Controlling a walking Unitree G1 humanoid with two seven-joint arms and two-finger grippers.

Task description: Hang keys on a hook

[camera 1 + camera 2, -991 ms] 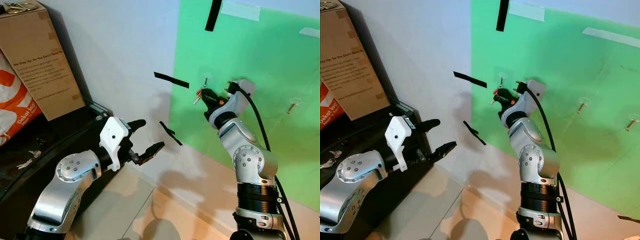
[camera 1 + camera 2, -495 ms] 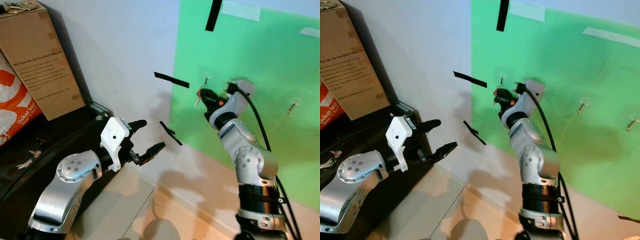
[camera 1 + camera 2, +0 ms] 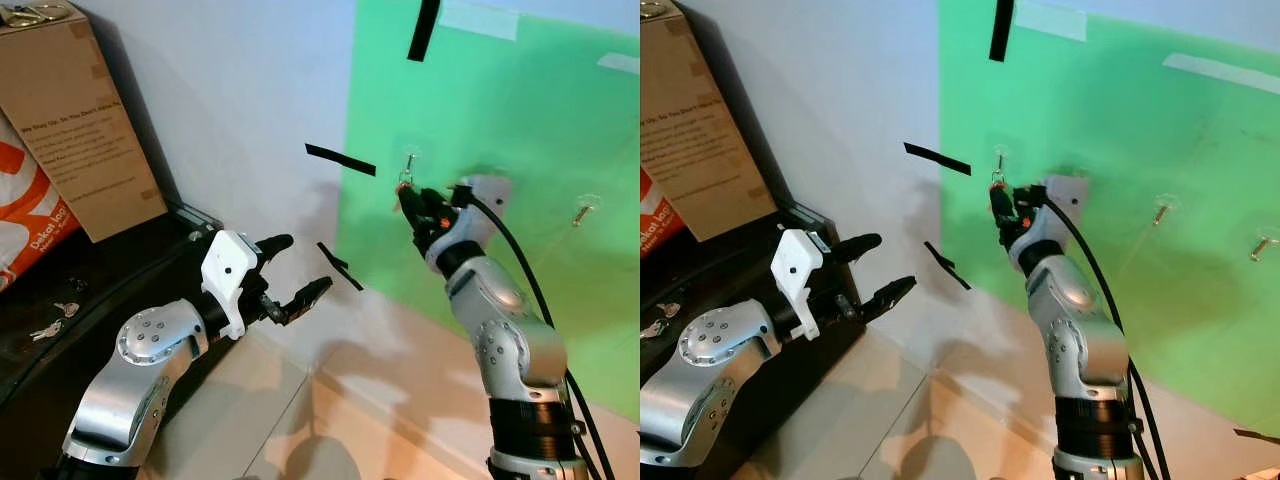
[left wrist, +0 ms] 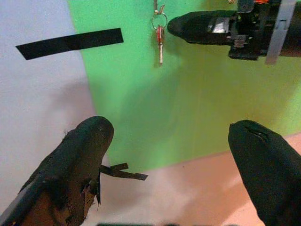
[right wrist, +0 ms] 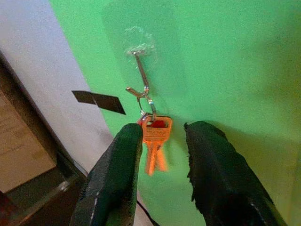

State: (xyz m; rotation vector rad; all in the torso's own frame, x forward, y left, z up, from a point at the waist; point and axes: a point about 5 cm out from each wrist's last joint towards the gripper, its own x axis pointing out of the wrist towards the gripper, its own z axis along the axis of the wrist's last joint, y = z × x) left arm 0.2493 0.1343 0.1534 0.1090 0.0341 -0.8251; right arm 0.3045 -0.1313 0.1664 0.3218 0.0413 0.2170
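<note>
The keys (image 5: 155, 141) hang by their ring on the hook (image 5: 140, 75) on the green wall. The right pincer (image 5: 162, 141) sits spread around them. The left pincer (image 3: 292, 270) hovers spread, well apart.

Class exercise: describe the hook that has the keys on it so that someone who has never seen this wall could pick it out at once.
Find the green sheet on the wall. Small metal hooks are stuck across it in a row; take the hook nearest its left edge, just in front of the right gripper. Unlike the bare hooks further right, it carries a ring with keys.

hooks: 3 (image 3: 999, 158) | black tape strips: 4 (image 3: 936, 158) | cardboard boxes: 1 (image 3: 78, 120) | hands: 2 (image 3: 283, 273)
</note>
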